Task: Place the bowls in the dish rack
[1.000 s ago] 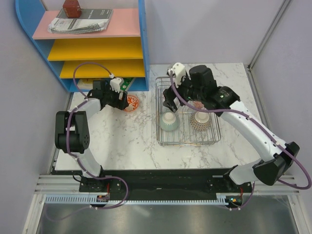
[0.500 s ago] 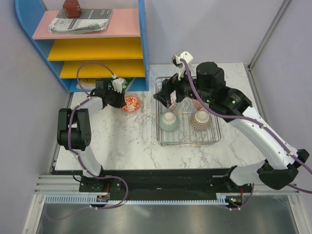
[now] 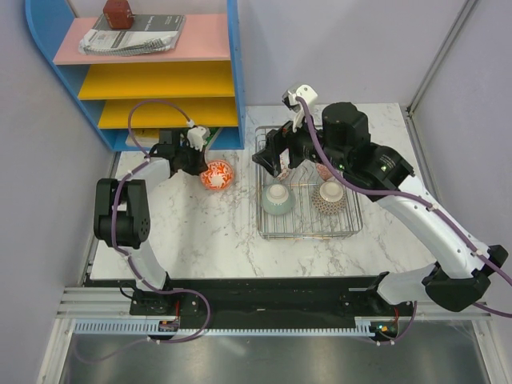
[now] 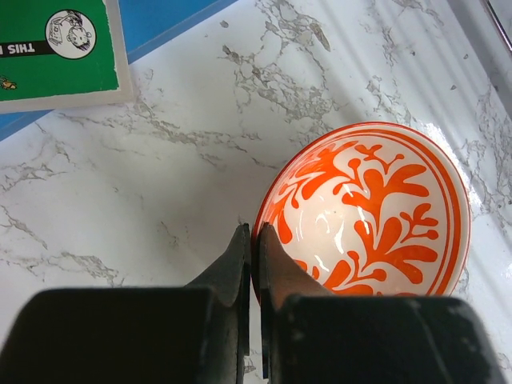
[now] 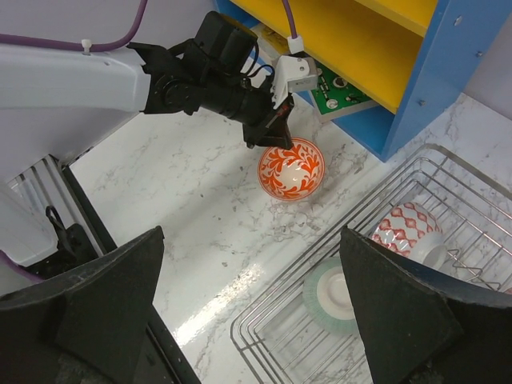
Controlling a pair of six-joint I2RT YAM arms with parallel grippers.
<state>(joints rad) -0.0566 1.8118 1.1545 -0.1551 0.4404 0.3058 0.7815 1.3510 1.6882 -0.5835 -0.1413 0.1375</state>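
Observation:
An orange-and-white patterned bowl (image 3: 218, 175) (image 4: 368, 216) (image 5: 290, 168) is on the marble left of the dish rack (image 3: 309, 234) (image 5: 305, 266). My left gripper (image 3: 201, 164) (image 4: 254, 232) (image 5: 276, 132) is shut on its left rim, one finger inside and one outside. My right gripper (image 3: 272, 160) (image 5: 252, 234) hangs open and empty above the rack's back left corner. In the rack, a pale green bowl (image 3: 278, 198) (image 5: 340, 292) lies upside down beside a beige mesh bowl (image 3: 330, 196). A red-and-white bowl (image 5: 404, 228) behind them is partly hidden by the right arm.
A blue shelf unit with yellow shelves (image 3: 160, 80) stands at the back left, close behind the left gripper. A green printed card (image 4: 56, 48) lies at its foot. On its pink top shelf lie a notebook (image 3: 132, 36) and a red-brown object (image 3: 118, 12).
My left gripper has shut on the orange-and-white bowl's rim, and the bowl has shifted slightly right. The right arm drew up and back from the rack, then held still.

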